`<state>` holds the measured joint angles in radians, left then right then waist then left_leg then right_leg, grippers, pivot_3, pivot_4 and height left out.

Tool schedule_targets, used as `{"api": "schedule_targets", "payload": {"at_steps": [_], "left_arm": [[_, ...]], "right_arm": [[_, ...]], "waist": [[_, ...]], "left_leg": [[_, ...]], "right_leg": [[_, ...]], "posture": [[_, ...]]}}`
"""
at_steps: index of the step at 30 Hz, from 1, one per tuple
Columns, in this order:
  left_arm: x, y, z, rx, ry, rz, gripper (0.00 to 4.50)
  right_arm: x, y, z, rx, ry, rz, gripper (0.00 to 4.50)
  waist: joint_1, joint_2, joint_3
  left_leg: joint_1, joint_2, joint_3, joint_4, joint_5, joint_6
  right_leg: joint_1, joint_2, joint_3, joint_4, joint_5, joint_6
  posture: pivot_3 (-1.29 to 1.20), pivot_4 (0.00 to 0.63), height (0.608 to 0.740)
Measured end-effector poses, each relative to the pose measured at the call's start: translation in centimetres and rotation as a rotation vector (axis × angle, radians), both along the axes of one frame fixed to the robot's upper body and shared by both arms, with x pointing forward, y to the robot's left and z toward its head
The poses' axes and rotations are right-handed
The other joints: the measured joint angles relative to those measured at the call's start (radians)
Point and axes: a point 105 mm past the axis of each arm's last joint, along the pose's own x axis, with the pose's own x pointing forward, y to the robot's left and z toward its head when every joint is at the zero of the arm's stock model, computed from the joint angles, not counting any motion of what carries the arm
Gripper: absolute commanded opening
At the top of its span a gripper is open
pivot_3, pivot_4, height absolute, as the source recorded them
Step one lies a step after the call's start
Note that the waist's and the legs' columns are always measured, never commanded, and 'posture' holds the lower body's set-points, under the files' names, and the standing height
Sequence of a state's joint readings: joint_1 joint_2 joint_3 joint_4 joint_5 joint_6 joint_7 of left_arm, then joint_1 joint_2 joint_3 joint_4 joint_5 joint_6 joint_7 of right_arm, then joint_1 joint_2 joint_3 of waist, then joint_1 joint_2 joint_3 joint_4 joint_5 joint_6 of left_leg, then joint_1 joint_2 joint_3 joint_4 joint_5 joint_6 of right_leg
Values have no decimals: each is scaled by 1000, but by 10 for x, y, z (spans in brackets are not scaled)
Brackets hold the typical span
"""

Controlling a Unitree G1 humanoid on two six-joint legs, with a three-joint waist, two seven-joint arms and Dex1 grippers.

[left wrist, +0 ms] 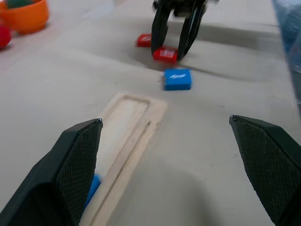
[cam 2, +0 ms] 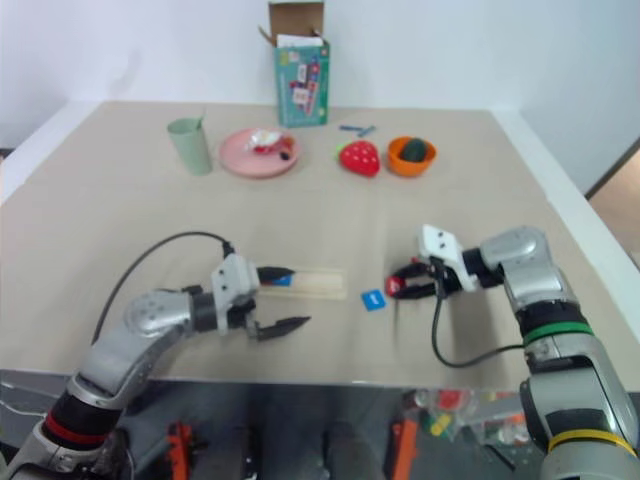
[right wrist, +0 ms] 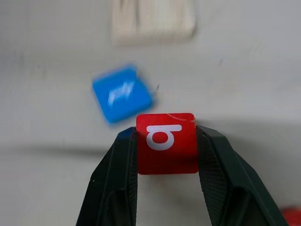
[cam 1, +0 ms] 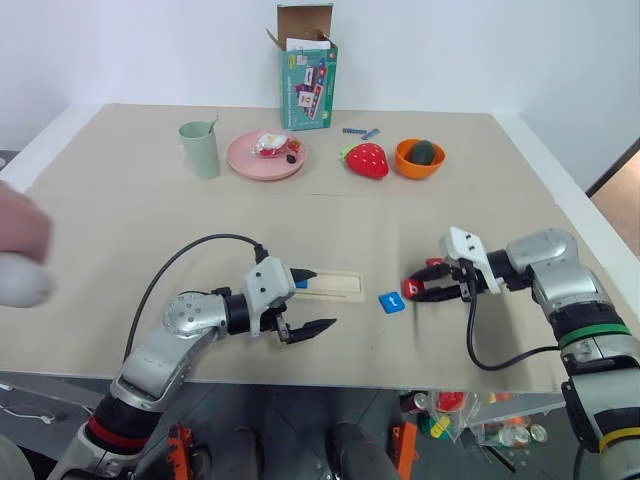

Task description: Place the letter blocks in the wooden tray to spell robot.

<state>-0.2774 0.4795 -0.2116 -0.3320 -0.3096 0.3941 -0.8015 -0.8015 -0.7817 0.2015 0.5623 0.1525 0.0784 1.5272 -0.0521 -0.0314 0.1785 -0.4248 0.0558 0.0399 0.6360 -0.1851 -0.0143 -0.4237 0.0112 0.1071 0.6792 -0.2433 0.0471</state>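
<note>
Wooden tray (left wrist: 134, 127) lies between spread left fingers (left wrist: 70, 169), blue letter block (left wrist: 93, 186) in recess at near end. Left gripper (cam 1: 305, 300) wide open, empty. Beyond tray end: loose blue block (right wrist: 121, 93). Right gripper (right wrist: 165, 143) pinches red "b" block (right wrist: 165, 142) between both fingers. Another red block (left wrist: 144, 40) just behind.

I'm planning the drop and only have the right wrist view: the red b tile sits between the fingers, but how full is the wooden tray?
Observer: One blue tile lies in the wooden tray, at the end by the left arm. The rest of the recess is bare.
Operator: Is the left pincer in the way?
Observer: The left pincer hovers open over that end, one finger above the blue tile.
Operator: Any other tiles out there?
Observer: A second red tile lies on the table just behind the right pincer, apart from the red b tile it grips.
</note>
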Motion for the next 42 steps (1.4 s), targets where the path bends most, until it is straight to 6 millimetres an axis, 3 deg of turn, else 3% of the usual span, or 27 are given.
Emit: {"api": "schedule_targets", "payload": {"at_steps": [2, 5, 7, 11, 18, 26, 42], "left_arm": [[3, 9, 1, -9, 1, 42, 4500], [8, 22, 0, -30, 11, 103, 4500], [12, 29, 1, -42, 12, 144, 4500], [15, 45, -4, -42, 27, 209, 4500], [14, 59, -10, -23, 28, 253, 4500], [15, 61, -8, -25, 13, 270, 4500], [13, 56, -6, -43, 8, 254, 4500]], "right_arm": [[-1, 20, 19, 44, -20, 31, 1181], [-3, 71, 34, 139, -57, 71, 1181], [-3, 97, 29, 159, -53, 72, 1181], [1, 115, 17, 134, -65, 43, 1181], [2, 122, -10, 49, -42, 48, 1181], [5, 130, -27, 26, -7, 30, 1181], [12, 138, -27, 31, -16, 16, 1181]], "waist": [[0, 0, 0], [-1, 0, 0], [2, 0, 0], [7, 0, 0], [5, 0, 0], [3, 0, 0], [3, 0, 0]], "left_leg": [[1, 1, -1, 0, 0, 0], [1, 3, -3, 0, 0, 0], [0, 3, -3, 0, 1, -1], [-2, 1, -2, 0, 1, -2], [-4, 0, -2, 0, 1, -2], [-3, 1, -3, 0, 1, -2], [-2, 2, -2, 0, 1, -2]], "right_leg": [[0, 1, -1, 1, -1, -1], [0, 2, -4, 2, -1, -3], [0, 2, -4, 2, -1, -3], [-1, -1, -5, 1, -2, -2], [-2, -1, -5, 1, -1, -1], [-2, 0, -6, 1, -1, -2], [-2, 0, -6, 1, -1, -3]], "posture": [[0, 150, 740], [0, 150, 740], [0, 150, 740], [0, 150, 740], [0, 150, 740], [0, 150, 740], [0, 150, 740]]}}
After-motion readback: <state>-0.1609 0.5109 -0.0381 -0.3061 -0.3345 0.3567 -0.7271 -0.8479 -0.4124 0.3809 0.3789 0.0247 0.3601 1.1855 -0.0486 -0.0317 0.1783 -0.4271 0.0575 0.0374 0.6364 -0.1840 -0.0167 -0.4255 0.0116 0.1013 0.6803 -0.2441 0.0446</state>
